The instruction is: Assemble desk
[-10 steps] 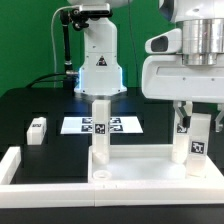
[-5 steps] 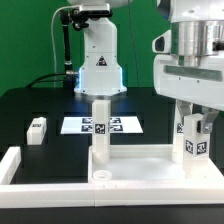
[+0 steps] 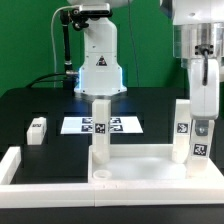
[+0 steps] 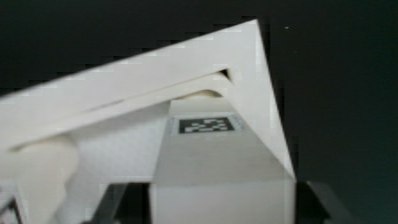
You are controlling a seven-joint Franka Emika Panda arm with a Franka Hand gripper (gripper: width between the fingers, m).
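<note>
The desk's white tabletop panel (image 3: 140, 160) lies flat at the front, rim up; the wrist view shows one of its corners (image 4: 151, 70). One leg block (image 3: 100, 130) stands upright on its left side and another (image 3: 182, 125) at the back right. Just in front of that one stands a third tagged leg (image 3: 200, 148), also upright on the panel. My gripper (image 3: 203, 120) comes down from above and is shut on this leg. In the wrist view the leg (image 4: 214, 160) fills the gap between the two dark fingers (image 4: 125, 205). One more leg (image 3: 37, 130) lies loose on the black table at the exterior view's left.
The marker board (image 3: 100, 125) lies flat behind the panel. A low white border wall (image 3: 12, 165) runs along the exterior view's left and the front edge. The robot's base (image 3: 97, 65) stands at the back.
My hand has turned about its upright axis, from broad side to narrow side, and its jaws have come in onto the front right leg. The leg stays upright in place.
</note>
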